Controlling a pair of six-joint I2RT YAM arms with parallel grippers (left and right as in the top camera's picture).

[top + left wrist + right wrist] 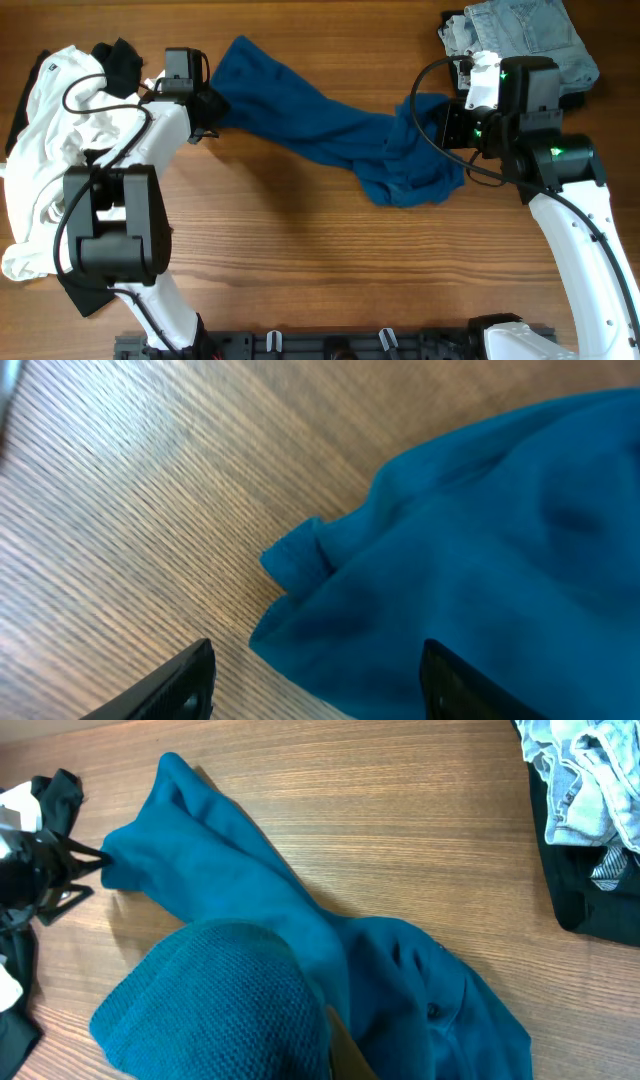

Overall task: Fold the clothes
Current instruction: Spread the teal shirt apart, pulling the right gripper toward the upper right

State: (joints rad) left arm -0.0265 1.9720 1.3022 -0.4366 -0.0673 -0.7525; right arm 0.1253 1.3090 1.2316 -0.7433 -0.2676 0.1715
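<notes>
1 shirt (330, 135) | end between spread left gripper (318, 660) | right gripper (438, 125) pinches other end

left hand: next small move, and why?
Probably ease the left hand forward over the shirt's folded corner and close on it. Its fingers stand apart with that corner just ahead of them, not gripped, while the right hand is shut on the bunched far end. The shirt lies twisted between them, so both ends likely need holding before it can be spread.
</notes>
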